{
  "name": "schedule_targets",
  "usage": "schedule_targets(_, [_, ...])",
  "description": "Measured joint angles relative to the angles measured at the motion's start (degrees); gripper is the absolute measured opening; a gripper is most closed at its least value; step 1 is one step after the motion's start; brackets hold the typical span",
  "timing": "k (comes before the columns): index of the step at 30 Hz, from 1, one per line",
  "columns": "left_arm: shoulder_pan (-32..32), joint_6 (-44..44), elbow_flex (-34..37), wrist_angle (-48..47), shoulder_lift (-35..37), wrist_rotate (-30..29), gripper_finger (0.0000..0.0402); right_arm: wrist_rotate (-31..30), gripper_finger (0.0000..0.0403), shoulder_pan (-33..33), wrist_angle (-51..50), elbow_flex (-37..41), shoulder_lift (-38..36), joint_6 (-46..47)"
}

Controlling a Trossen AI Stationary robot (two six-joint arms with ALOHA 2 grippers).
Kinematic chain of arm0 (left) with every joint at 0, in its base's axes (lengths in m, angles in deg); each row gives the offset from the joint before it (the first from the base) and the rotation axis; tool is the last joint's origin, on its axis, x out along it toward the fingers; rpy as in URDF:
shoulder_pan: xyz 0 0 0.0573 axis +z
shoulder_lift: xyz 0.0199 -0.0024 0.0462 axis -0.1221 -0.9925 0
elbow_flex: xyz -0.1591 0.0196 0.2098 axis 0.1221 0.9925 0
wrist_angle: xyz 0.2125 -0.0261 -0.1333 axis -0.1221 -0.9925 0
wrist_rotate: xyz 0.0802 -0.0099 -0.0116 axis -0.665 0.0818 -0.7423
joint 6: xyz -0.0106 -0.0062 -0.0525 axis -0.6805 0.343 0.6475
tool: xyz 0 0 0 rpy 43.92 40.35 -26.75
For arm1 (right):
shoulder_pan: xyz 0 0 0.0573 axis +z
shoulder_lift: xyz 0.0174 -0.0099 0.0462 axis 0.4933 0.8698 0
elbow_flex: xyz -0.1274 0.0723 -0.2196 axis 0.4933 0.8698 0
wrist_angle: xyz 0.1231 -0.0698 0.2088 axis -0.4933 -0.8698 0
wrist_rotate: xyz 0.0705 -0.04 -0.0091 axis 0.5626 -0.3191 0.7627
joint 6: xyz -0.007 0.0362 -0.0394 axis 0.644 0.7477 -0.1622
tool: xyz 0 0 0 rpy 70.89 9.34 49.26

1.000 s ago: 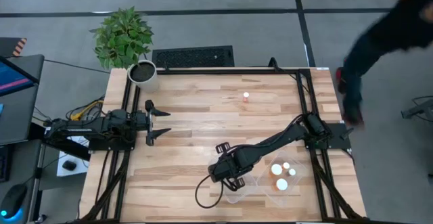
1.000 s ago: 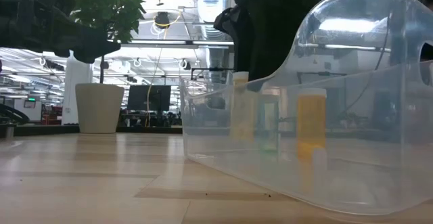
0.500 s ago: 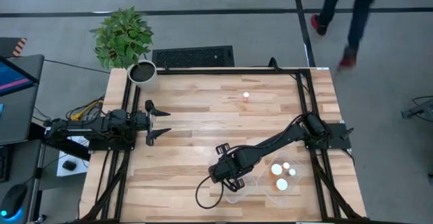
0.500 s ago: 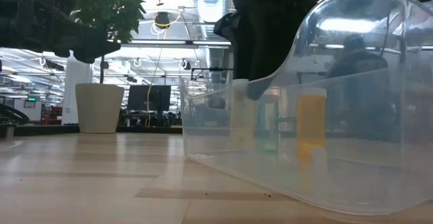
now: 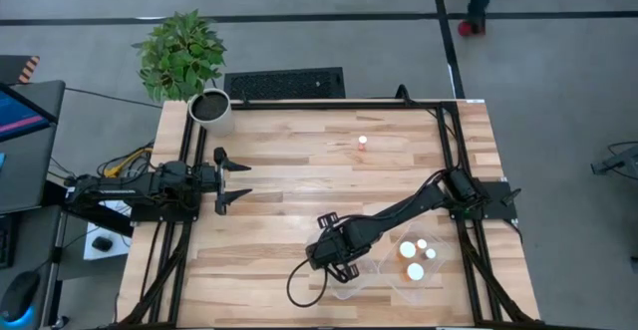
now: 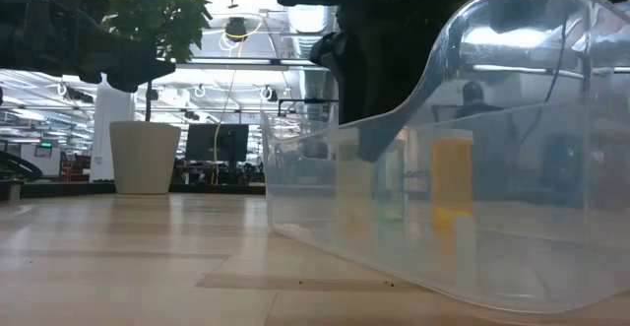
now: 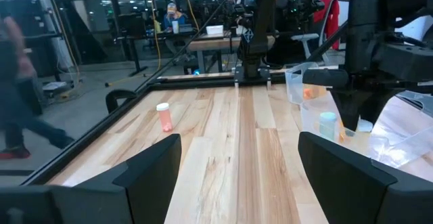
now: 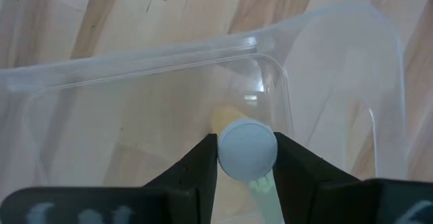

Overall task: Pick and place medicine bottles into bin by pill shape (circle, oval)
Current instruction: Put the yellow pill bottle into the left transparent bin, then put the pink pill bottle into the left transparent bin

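Right gripper hangs over the nearer clear plastic bin at the front edge of the bench, fingers pinched on a small bottle with a round white cap, held upright just inside the bin's rim. Bin walls are thin, glossy and see-through, with rounded corners and a raised curved lip (low view looks straight through it). A black cable loops on the wood just beside this gripper.

Just to the right sits a second clear bin holding four bottles, round white caps seen from above; through the plastic in the low view one body is orange, cylindrical and upright, the others pale and blurred.

Bench top is light wood planks, visible grain, matte, with a black metal frame around it.

Left gripper waits at the bench's left side, fingers spread wide, holding nothing.

Far side: one lone tiny bottle, white cap, orange-pink body, stands upright well apart from the bins. At the far left corner, a white round pot of dark soil beside a leafy green plant.
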Motion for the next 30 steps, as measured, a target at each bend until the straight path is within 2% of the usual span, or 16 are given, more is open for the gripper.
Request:
schedule_targets(7, [0.01, 0.0, 0.0, -0.02, 0.0, 0.0, 0.0293, 0.04, 0.0153, 0.0, -1.91, -0.48, -1.26, 0.81])
schedule_targets(23, [0.02, -0.01, 0.0, 0.0, 0.0, 0.0, 0.0293, 0.0, 0.0229, -0.12, -4.45, -0.71, -2.65, 1.43])
schedule_targets(30, [0.0, 0.01, 0.0, -0.03, 0.0, 0.0, 0.0293, -0.7, 0.0244, -1.86, -13.18, -4.81, -7.86, 0.47])
